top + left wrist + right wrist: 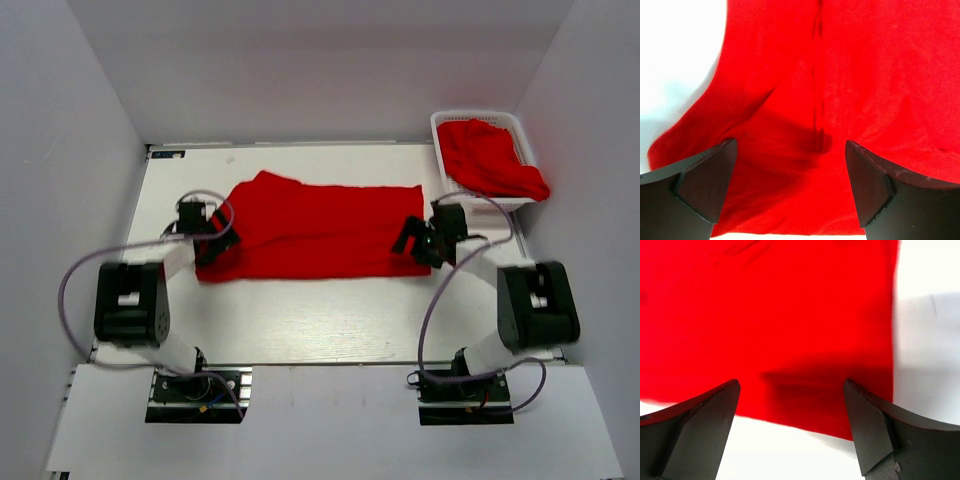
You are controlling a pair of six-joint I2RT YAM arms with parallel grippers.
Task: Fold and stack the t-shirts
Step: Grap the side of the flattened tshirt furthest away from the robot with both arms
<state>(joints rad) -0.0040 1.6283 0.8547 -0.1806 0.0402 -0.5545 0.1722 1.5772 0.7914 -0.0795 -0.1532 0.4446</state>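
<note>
Jaws apart, our left pincer and right pincer hover over opposite ends of the spread bright red fabric t-shirt; we judge, to fold it.

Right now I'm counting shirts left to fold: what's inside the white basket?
Bunched red t-shirt fabric fills the white basket and spills over its near-right rim. Whether it is one shirt or several cannot be told; the heap hides the basket's floor.

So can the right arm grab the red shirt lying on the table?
Probably yes. The right gripper hangs open just above the t-shirt, at its near right corner, and nothing sits between them.
</note>
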